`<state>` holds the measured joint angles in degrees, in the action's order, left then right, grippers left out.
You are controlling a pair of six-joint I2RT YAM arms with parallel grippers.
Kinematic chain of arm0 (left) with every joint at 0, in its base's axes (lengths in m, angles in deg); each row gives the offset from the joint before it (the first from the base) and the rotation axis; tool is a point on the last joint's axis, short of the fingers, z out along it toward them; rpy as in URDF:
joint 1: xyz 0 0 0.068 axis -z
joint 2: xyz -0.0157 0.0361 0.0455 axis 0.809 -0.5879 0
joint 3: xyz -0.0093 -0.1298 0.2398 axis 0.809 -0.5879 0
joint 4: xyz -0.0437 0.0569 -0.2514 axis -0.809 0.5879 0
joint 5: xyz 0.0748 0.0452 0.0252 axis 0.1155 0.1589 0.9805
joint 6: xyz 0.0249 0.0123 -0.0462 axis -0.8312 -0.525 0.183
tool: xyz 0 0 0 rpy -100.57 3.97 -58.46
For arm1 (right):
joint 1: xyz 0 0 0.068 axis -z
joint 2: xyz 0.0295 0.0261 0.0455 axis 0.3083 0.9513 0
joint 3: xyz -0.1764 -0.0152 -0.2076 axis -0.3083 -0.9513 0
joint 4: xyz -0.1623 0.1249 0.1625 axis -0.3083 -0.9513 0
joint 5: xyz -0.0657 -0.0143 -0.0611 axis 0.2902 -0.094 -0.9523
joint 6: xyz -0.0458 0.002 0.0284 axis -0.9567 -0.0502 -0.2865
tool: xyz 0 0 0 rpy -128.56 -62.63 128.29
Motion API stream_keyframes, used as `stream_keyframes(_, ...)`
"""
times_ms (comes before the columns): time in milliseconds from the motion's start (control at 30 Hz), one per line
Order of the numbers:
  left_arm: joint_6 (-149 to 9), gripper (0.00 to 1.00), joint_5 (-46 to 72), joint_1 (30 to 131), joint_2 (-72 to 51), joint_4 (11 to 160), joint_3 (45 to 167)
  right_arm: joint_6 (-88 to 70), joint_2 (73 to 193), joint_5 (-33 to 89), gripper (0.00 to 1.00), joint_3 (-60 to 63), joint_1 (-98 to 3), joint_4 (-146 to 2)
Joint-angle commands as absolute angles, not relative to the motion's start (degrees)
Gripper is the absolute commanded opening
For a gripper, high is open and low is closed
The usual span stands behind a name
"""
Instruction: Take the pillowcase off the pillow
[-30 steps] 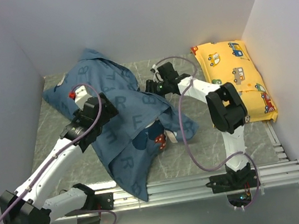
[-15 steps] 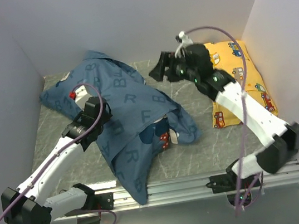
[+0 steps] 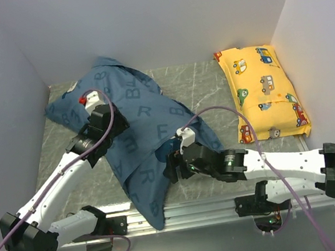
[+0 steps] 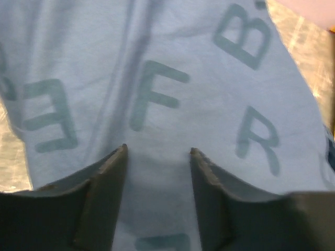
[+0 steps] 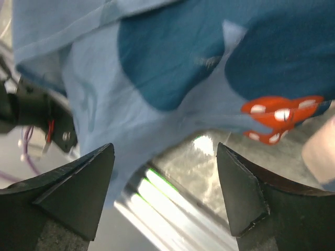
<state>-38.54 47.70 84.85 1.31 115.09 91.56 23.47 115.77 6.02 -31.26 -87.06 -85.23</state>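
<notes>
The dark-blue pillowcase (image 3: 142, 123), printed with darker letters, lies bunched over the left half of the table, one corner hanging over the front rail. The white pillow is hidden under it. My left gripper (image 3: 113, 122) hovers above the fabric. In the left wrist view the pillowcase (image 4: 172, 78) fills the frame, and that gripper (image 4: 157, 151) has its jaws apart, with flat cloth beneath them. My right gripper (image 3: 170, 170) is low at the pillowcase's near edge. In the right wrist view it (image 5: 163, 151) is wide open and empty, below the cloth (image 5: 172, 63) and a red polka-dot bow (image 5: 277, 117).
A yellow car-print pillow (image 3: 263, 92) lies along the right wall. The metal front rail (image 3: 230, 204) runs under the right gripper and also shows in the right wrist view (image 5: 172, 204). Grey walls close in the left, back and right sides.
My right arm has swung from the back, near the yellow pillow, down to the pillowcase's near edge at the front. The left arm has barely moved.
</notes>
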Motion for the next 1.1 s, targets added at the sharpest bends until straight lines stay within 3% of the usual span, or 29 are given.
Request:
stream_keyframes(0, -41.7, 0.68, 42.78, 86.5, 3.22, 114.8, 94.69, 25.89, 118.19, 0.53, 0.84, -30.6, -86.69, -76.55)
stream_keyframes(100, -42.85, 0.78, 44.0, 90.62, 3.4, 117.52, 96.36, 25.01, 118.12, 1.32, 0.5, -30.25, -82.84, -76.99)
stream_keyframes(133, -43.2, 0.79, 44.79, 91.78, 3.22, 119.61, 97.15, 24.48, 117.51, 3.32, 0.28, -30.78, -81.34, -76.12)
stream_keyframes(233, -43.03, 0.83, 46.2, 95.65, 4.01, 121.74, 96.81, 23.34, 114.78, 10.08, 0.06, -33.15, -73.28, -75.06)
stream_keyframes(300, -42.85, 0.83, 46.29, 97.75, 5.24, 122.27, 95.76, 21.94, 112.67, 11.16, 0.0, -33.59, -67.65, -76.02)
stream_keyframes(467, -42.77, 0.85, 47.86, 101.71, 5.42, 125.07, 95.04, 19.38, 110.47, 17.99, 0.03, -32.11, -58.83, -78.74)
stream_keyframes(500, -42.68, 0.86, 48.83, 103.28, 5.07, 125.69, 95.39, 19.12, 110.21, 19.06, 0.08, -31.75, -58.74, -79.09)
stream_keyframes(533, -42.42, 0.86, 49.71, 103.91, 4.55, 126.48, 95.66, 18.51, 109.94, 19.51, 0.25, -31.4, -59.26, -79.45)
stream_keyframes(633, -41.98, 0.86, 51.39, 104.88, 4.36, 127.55, 96.01, 19.9, 108.63, 20.49, 0.54, -32.97, -62.94, -78.57)
stream_keyframes(800, -41.45, 0.87, 52.97, 104.88, 4.45, 127.63, 96.36, 25.08, 108.27, 10.57, 0.78, -35.52, -79.09, -75.85)
stream_keyframes(967, -41.97, 0.87, 52.27, 104.88, 3.75, 127.81, 96.98, 27.81, 116.68, 9.06, 0.81, -36.05, -83.34, -71.72)
stream_keyframes(1067, -42.06, 0.87, 52.1, 104.88, 3.84, 127.81, 96.8, 29.48, 120.91, 8.71, 0.68, -36.05, -83.44, -68.12)
